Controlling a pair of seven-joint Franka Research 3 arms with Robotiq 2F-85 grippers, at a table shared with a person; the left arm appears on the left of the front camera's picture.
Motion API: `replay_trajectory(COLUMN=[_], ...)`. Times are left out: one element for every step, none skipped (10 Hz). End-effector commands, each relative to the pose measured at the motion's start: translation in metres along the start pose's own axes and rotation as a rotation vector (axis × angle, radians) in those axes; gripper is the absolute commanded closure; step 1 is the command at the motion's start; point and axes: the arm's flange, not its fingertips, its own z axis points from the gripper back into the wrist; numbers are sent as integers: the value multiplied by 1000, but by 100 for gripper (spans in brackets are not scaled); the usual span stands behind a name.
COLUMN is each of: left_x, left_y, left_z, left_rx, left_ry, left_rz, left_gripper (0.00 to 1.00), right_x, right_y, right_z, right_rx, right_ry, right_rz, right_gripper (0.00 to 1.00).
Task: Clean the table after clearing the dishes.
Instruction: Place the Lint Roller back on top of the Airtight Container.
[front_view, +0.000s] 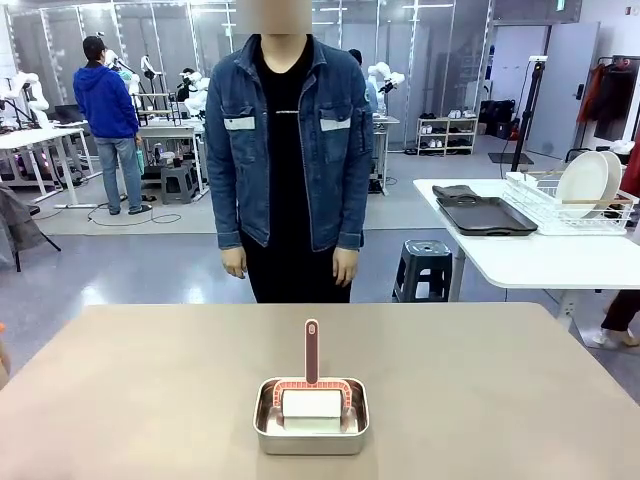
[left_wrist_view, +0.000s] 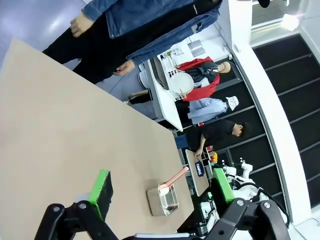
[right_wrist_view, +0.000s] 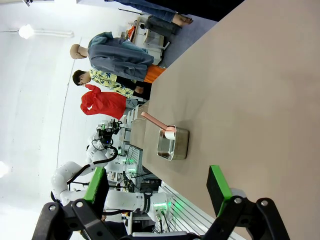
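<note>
Left wrist view gives you the left gripper first: its two green-padded fingers stand wide apart with nothing between them, hanging above the table. Look out past the pads toward twelve o'clock and you meet the steel pan, sitting on the tan top between the two fingers as the camera sees it, well clear of both. A lint roller with a pink handle lies in the pan, the handle sticking out toward one o'clock. Farther out, at eleven o'clock, the person's hand hangs beside a denim jacket at the table's far edge.

Your right gripper is just as wide, jaws spread and empty above the tabletop. From its pads the same pan lies out at twelve o'clock, the roller handle pointing to ten o'clock.

In the front view you see the pan at six o'clock on the table, close to the near edge, the white roll inside it and the handle upright toward twelve. The person stands at twelve o'clock behind the far edge, arms down. At three o'clock, on a white side table, sit dark trays and a wire rack holding white plates.
</note>
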Motion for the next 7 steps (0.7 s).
replay_trajectory(left_x=[-2, -2, -2, -2, -2, -2, -2], left_y=[-10, -10, -10, -10, -10, -10, -10], left_z=[4, 4, 4, 4, 4, 4, 4], left_rx=[-20, -20, -20, -20, -20, -20, -20], left_ry=[-2, -2, -2, -2, -2, -2, -2], left_rz=[8, 8, 8, 8, 8, 8, 8], left_gripper=[0, 0, 0, 0, 0, 0, 0], right_x=[0, 0, 0, 0, 0, 0, 0], right_y=[3, 3, 3, 3, 3, 3, 3], right_z=[0, 0, 0, 0, 0, 0, 0], right_rx=[6, 6, 6, 6, 6, 6, 6], right_ry=[-4, -4, -4, -4, -4, -4, -4], right_rz=[7, 7, 7, 7, 7, 7, 7], right_gripper=[0, 0, 0, 0, 0, 0, 0])
